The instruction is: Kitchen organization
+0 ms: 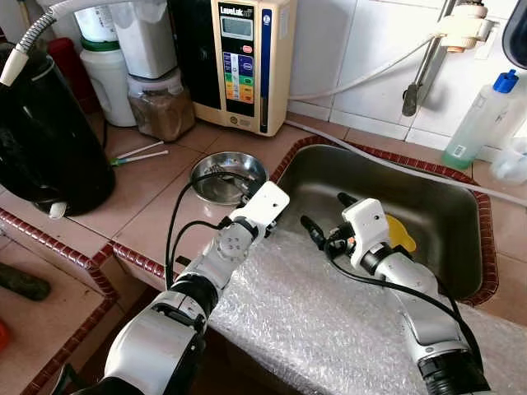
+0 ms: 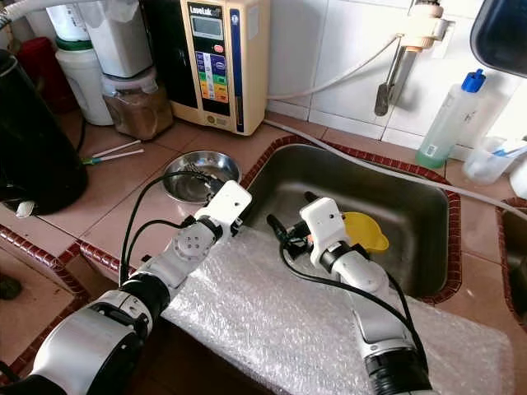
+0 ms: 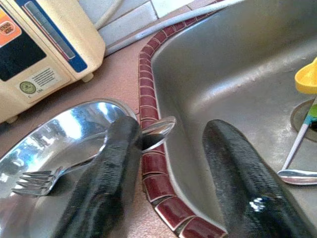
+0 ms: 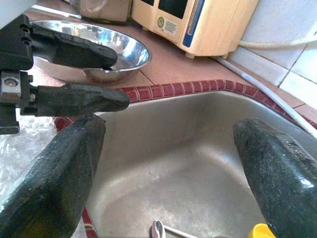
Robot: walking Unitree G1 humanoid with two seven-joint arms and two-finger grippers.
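Left gripper [image 3: 168, 163]: jaws open, empty, at sink [image 1: 428, 206] rim beside bowl [image 1: 226, 177] (fork inside). Right gripper [image 4: 168, 168]: jaws wide, empty, above sink.

Brushed steel sink [image 1: 428, 214] — dull sheen, faintly streaked. Mirror-bright steel bowl [image 3: 59, 134] at its 9 o'clock, polished fork [image 3: 37, 181] inside. Matt terracotta tile on the bench [image 1: 148, 189], glazed red trim. Crinkly clear bubble wrap [image 1: 329, 321] at 6 o'clock. Rubbery, grainy black claw fingers [image 4: 54, 173]; glossy white wall tiles [image 1: 370, 49].
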